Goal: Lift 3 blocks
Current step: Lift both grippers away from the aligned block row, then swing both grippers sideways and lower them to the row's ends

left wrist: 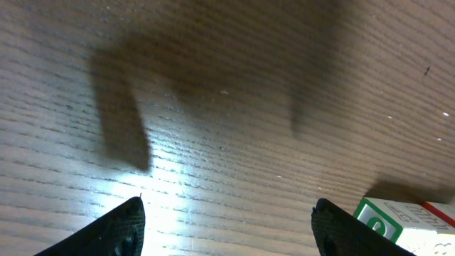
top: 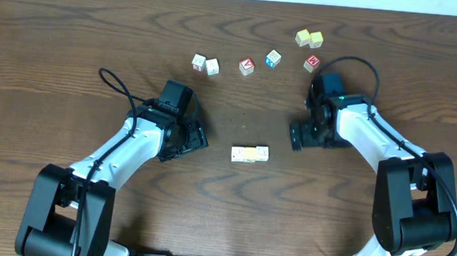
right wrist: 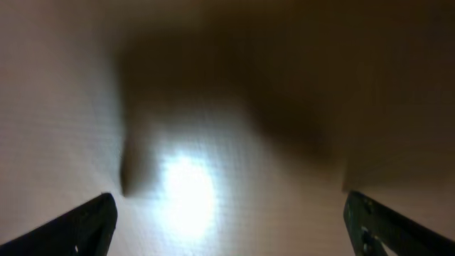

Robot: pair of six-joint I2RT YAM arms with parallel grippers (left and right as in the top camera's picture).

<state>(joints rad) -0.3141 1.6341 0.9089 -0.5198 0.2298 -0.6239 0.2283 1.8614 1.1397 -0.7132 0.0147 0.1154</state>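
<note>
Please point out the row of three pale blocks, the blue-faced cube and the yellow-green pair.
row of three pale blocks (top: 250,153), overhead view, middle block's top.
blue-faced cube (top: 274,58), overhead view, its top face.
yellow-green pair (top: 303,37), overhead view, one cube's top.

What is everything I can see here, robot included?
pale cube blocks: three, two whitish, one pale yellow, in a row mid-table.
whitish cubes: two, far side, left of centre.
red-lettered cubes: two, far side.
blue-lettered cube: one, between the red ones.
yellow-green cubes: two, side by side, farthest back.
dark brown wooden table: one.
white-and-black robot arms: two, either side of the row.
left pincer: black, open, empty.
right pincer: black, open, empty.
</note>
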